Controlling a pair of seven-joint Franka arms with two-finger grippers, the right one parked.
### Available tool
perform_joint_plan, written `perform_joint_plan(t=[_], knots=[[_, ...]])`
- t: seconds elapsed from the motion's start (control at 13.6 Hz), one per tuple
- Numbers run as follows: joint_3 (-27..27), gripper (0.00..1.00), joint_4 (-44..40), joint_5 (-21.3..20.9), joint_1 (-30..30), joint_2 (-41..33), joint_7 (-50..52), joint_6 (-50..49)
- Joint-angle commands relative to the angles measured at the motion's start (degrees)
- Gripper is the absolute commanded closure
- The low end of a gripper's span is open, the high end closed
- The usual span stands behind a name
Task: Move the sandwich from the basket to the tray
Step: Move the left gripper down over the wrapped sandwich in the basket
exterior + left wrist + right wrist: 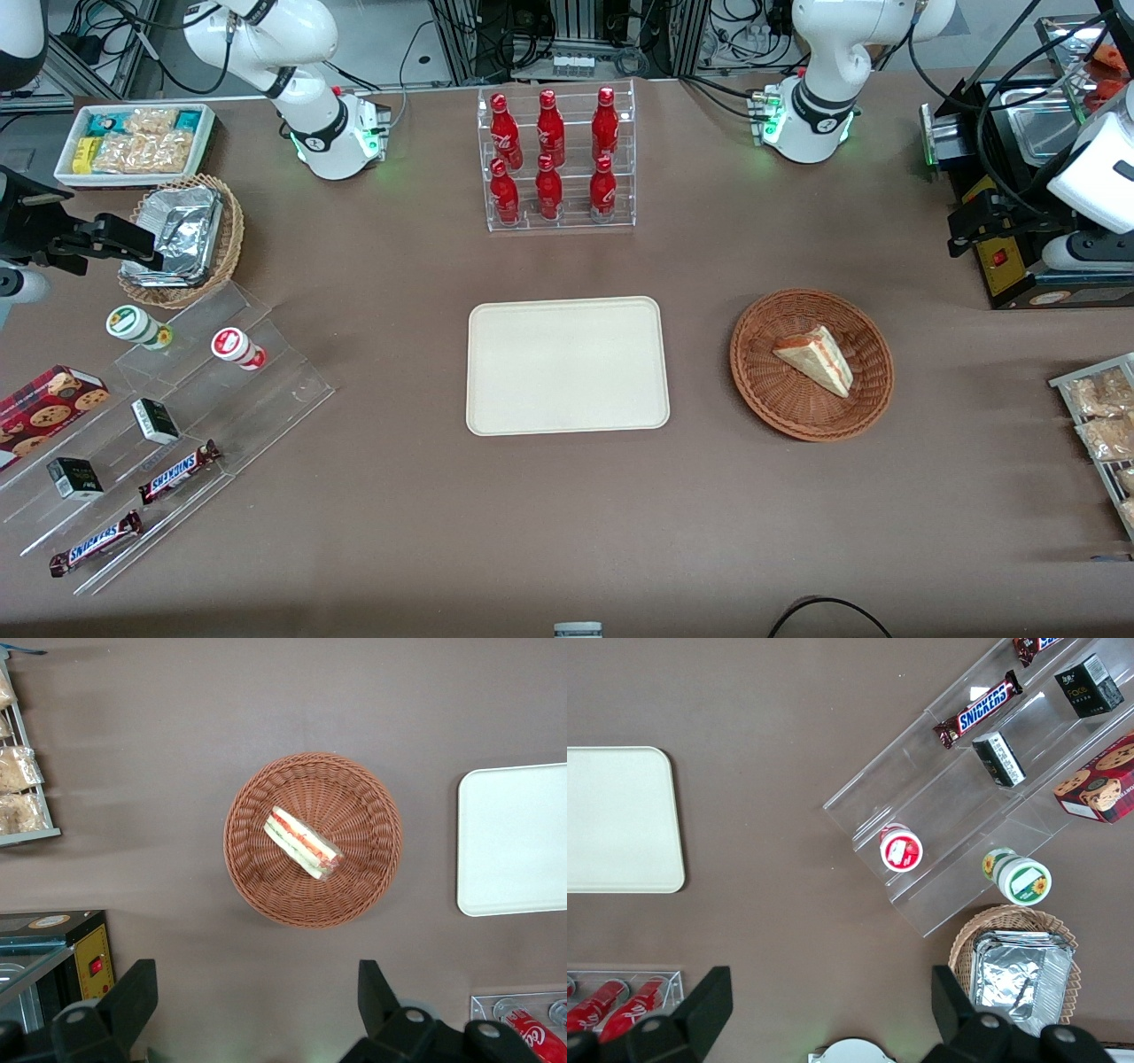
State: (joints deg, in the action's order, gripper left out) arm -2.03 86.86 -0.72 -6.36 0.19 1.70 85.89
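Note:
The sandwich (817,359), a pale bread wedge with red and green filling, lies in the round reddish-brown wicker basket (762,372). The cream-white tray (567,365) lies flat beside the basket, toward the parked arm's end, with nothing on it. My gripper (970,226) hangs high above the table toward the working arm's end, farther from the front camera than the basket. In the left wrist view the gripper (255,992) is open wide and empty, with the sandwich (303,843) in the basket (257,868) and an edge of the tray (514,840) in sight.
A clear rack of red bottles (556,159) stands farther from the front camera than the tray. A black appliance (1019,177) and a rack of snack bags (1103,425) sit at the working arm's end. Acrylic steps with candy bars (177,416) lie toward the parked arm's end.

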Motion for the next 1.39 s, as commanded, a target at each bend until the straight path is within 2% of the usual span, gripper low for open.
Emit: perform_joint_plan(t=[0.0, 0.29, 0.66, 1.03, 1.17, 1.32], knots=[[0.01, 0.0, 2.15, -0.25, -0.05, -1.15, 0.59, 1.19], [0.01, 0.0, 3.57, -0.77, -0.23, 0.33, 0.68, 3.56], [0.01, 0.0, 16.73, -0.77, -0.4, 0.42, 6.2, 19.19], [0.1, 0.0, 30.62, -0.25, -0.67, -0.37, 20.25, 34.74], [0.1, 0.0, 37.21, 0.01, -0.58, -1.68, 23.59, 45.01], [0.18, 0.0, 38.82, -0.07, -0.93, -0.9, 32.71, 46.82]])
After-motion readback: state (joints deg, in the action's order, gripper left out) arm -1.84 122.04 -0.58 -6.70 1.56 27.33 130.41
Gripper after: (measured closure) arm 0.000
